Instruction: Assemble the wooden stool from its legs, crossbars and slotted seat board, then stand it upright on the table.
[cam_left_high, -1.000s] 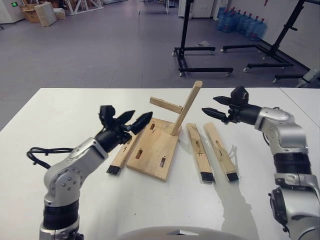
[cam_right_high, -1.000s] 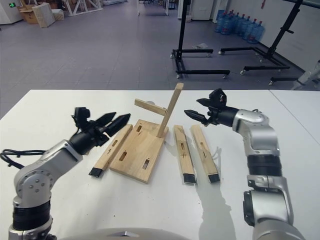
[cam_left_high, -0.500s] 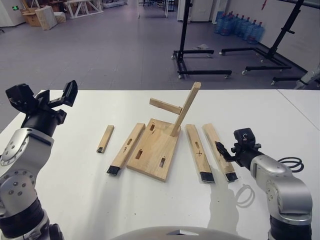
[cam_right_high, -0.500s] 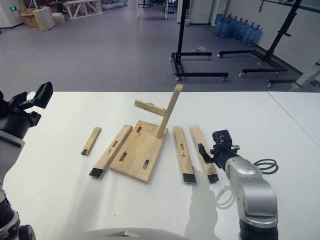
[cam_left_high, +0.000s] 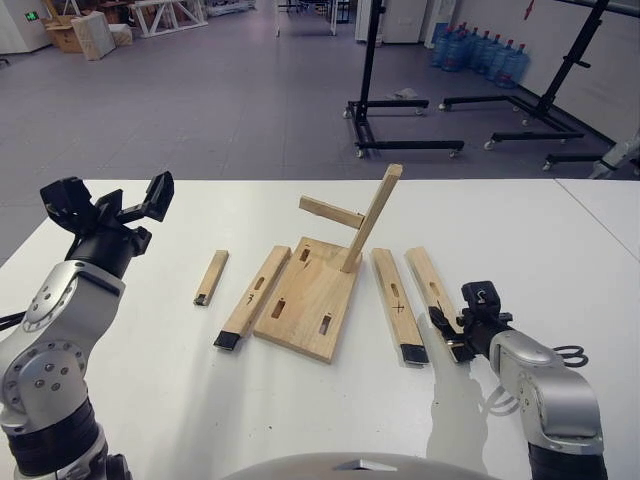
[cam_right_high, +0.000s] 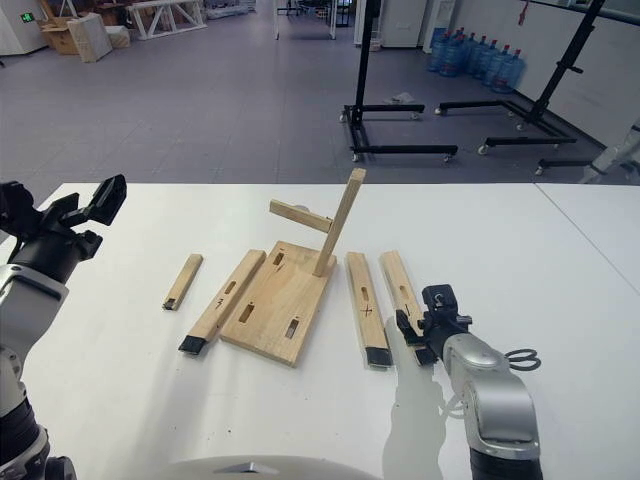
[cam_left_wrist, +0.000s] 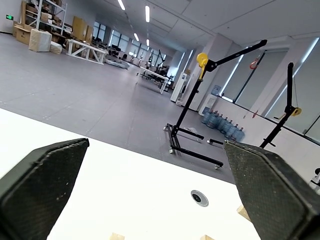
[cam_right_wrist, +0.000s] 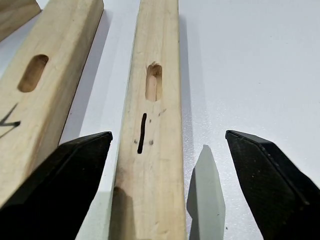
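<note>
right gripper (cam_right_wrist: 167, 137) gapes wide astride the outer leg (cam_right_wrist: 155, 100). it looks stiff, light wood; pinch its long sides, likely nearer mid-length for balance. left gripper (cam_left_high: 110, 197) hangs spread, empty.

Grey hall floor (cam_left_high: 220, 90); black wheeled stands (cam_left_high: 400, 100) upper right (blue water jugs (cam_left_high: 470, 45) behind), white worktop (cam_left_high: 150, 380) below.

- The left gripper (cam_left_high: 111, 201) drew away from the slotted seat board (cam_left_high: 307, 298), swung up and back over the table's (cam_left_high: 160, 350) far left side, and its fingers spread wide.
- A short crossbar (cam_left_high: 211, 277) came into sight where that arm had been.
- The right gripper (cam_right_wrist: 167, 134) dropped from beside the upright leg (cam_left_high: 372, 215) to straddle the rightmost leg (cam_left_high: 430, 285) near its black-capped end.
</note>
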